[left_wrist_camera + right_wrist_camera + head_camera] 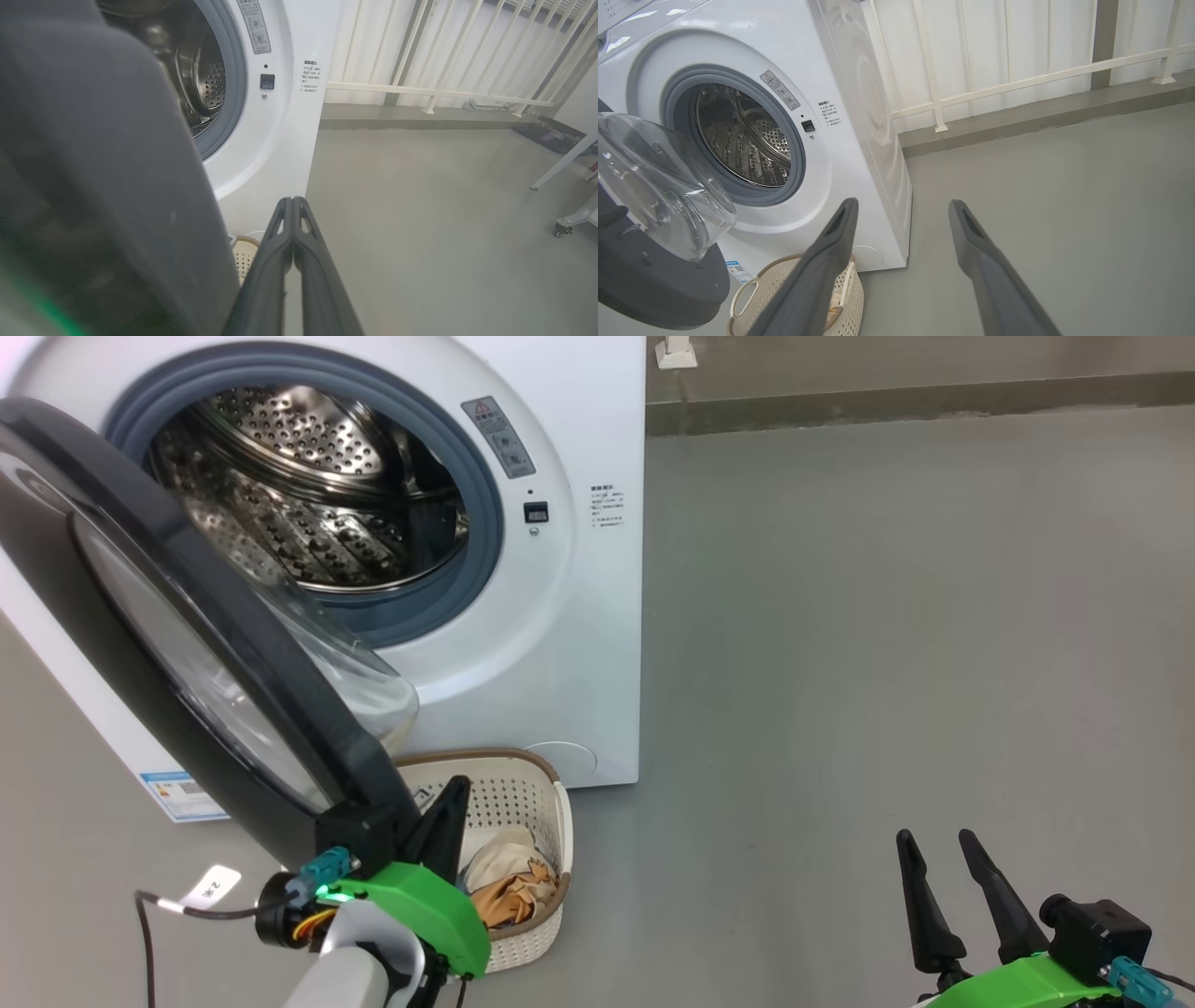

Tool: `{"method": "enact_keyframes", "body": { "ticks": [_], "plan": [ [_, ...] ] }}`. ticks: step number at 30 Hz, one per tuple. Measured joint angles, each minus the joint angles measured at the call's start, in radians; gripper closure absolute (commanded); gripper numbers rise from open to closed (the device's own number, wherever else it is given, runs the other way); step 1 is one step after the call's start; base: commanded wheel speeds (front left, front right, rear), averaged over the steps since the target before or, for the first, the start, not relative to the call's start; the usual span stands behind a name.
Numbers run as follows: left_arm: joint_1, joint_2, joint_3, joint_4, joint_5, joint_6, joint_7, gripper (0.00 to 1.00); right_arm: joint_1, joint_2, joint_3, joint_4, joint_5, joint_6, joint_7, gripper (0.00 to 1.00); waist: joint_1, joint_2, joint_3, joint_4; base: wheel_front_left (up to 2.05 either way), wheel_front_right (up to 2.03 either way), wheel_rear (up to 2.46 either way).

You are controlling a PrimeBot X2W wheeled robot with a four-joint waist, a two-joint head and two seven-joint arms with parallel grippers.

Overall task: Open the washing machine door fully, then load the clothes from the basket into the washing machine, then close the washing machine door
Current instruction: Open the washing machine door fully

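Machine: a big white front-loading washing machine (579,644) is stood on the grey floor (887,663); its perforated steel drum (308,457) is seen through a grey rubber gasket (481,546).
Door: the large round door (238,644), black-rimmed with a bulging clear glass bowl, is seen swung out at the machine's left side, partly open, with the bowl turned toward the drum.
Basket: a small cream-white perforated plastic basket (560,821) with a brown rim is set on the floor, just beside the machine's lower front and below the glass bowl.
Clothes: cream-white and orange-tan soft clothes (509,887) are heaped inside the basket.
Left hand: the left hand (293,201) is pressed together with nothing pinched. It is placed at the door's lower edge, above the basket; contact with the rim cannot be told.
Right hand: the right hand (902,205) is spread wide with nothing held. It is placed well apart from the machine, over the floor.
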Motion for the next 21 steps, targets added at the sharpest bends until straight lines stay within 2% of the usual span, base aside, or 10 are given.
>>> {"method": "enact_keyframes", "body": {
  "ticks": [10, 21],
  "plan": [
    [0.0, -0.009, -0.007, 0.011, -0.006, 0.0, -0.016, 1.0, 0.0, 0.0, 0.001, 0.004, 0.0, 0.0, 0.0, 0.0, 0.0, 0.0, -0.007, 0.031, 0.0, 0.0, 0.0],
    [0.004, -0.019, -0.033, 0.014, -0.008, 0.0, -0.016, 1.0, 0.0, 0.0, 0.027, 0.011, 0.002, 0.0, 0.0, 0.0, 0.0, 0.0, -0.02, 0.119, 0.0, 0.0, 0.0]
  ]
}}
